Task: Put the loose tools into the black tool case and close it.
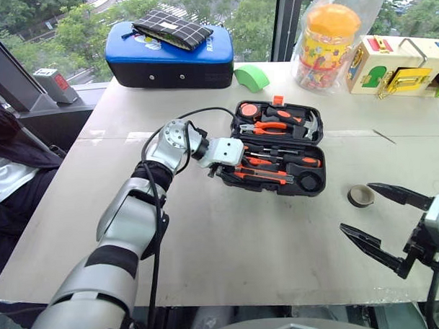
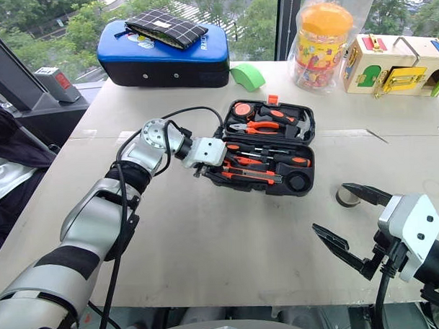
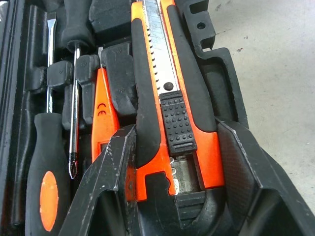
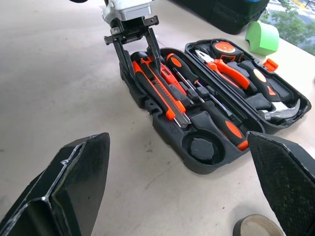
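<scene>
Black tool case point(image 1: 312, 184) lies open on table point(image 1: 229, 243), lid half back. Utility knife point(image 4: 158, 91) seated in front recess of case; two screwdrivers point(image 4: 216, 115) and slim orange tester point(image 3: 103, 115) in recesses behind it. Left gripper point(image 4: 138, 46) at case's left end, fingers point(image 3: 106, 182) straddling knife's butt, parted, not clamping. Tape roll point(image 1: 360, 196) loose on table, right of case. Right gripper point(image 1: 384, 220) spread wide, empty, near tape roll.
</scene>
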Controlling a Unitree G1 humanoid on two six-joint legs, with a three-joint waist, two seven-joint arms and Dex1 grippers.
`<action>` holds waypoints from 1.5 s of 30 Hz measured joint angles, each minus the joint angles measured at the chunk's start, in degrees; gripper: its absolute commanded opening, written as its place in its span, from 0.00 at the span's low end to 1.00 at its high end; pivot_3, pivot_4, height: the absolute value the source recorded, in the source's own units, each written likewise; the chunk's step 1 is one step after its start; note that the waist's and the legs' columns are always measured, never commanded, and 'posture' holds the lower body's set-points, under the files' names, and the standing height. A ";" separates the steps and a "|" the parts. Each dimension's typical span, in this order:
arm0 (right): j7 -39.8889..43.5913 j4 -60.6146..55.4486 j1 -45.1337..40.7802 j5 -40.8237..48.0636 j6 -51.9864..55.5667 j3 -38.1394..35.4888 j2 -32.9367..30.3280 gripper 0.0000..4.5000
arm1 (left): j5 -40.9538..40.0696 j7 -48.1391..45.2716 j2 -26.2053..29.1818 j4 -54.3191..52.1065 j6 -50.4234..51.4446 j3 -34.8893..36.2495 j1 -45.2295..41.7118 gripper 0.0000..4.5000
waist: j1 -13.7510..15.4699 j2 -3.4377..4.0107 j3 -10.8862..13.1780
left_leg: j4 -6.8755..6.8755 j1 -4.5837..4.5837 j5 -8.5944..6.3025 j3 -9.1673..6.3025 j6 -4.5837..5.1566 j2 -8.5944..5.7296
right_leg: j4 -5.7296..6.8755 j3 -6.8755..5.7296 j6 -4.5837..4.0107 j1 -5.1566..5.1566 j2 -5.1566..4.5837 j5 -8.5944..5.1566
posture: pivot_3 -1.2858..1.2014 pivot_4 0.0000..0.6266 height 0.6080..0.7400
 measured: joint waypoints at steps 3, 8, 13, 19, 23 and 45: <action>-0.43 0.00 0.90 0.05 -1.01 0.00 -0.10 1.00 | -1.91 -2.49 -0.69 0.61 2.83 2.95 -0.35 0.97 | -0.17 0.00 0.00 | 0.00 0.00 0.00 0.00 0.00 0.00 | 0.01 0.00 0.00 0.00 0.05 0.00 | 0.52 0.24 1.00; -1.25 -0.01 -0.31 -0.04 -1.08 1.08 -0.48 1.00 | -9.69 -8.64 0.13 -1.42 18.17 6.64 -0.34 0.78 | -0.98 -0.04 0.03 | 0.02 -0.04 0.00 -0.14 0.00 0.03 | 0.04 -0.06 0.00 -0.01 0.18 0.00 | 0.52 0.24 1.00; -2.59 -0.06 -2.28 -0.61 -0.98 4.01 -0.55 1.00 | -12.48 -4.11 0.12 -17.31 33.06 10.16 5.85 0.25 | -1.25 0.05 -0.02 | 0.02 0.01 0.00 -0.12 0.00 0.18 | 0.04 0.02 -0.01 0.01 0.17 0.00 | 0.52 0.24 1.00; -3.71 -0.05 -2.77 -0.60 -0.71 4.59 -0.96 1.00 | -7.73 8.54 -1.21 -30.93 43.23 6.60 16.11 0.01 | -0.73 -0.01 -0.05 | 0.05 0.01 0.01 -0.17 -0.01 0.21 | 0.07 0.01 -0.02 0.02 0.19 0.00 | 0.52 0.24 1.00; -4.10 -0.05 -2.67 -0.60 -0.15 4.77 -1.20 1.00 | -4.68 13.40 -1.28 -36.89 48.23 4.11 17.36 0.01 | -0.03 0.05 -0.14 | 0.05 0.57 0.00 0.00 -0.01 0.19 | 0.06 0.17 -0.02 0.50 0.18 0.00 | 0.52 0.24 1.00; -10.87 1.34 -5.80 -3.93 6.70 11.34 -3.65 1.00 | -17.63 20.49 -7.06 -42.65 71.93 14.58 22.25 0.01 | 0.16 0.14 -0.13 | -0.07 0.74 -0.01 0.02 -0.04 0.22 | -0.02 0.20 -0.03 0.64 0.00 -0.02 | 0.52 0.24 1.00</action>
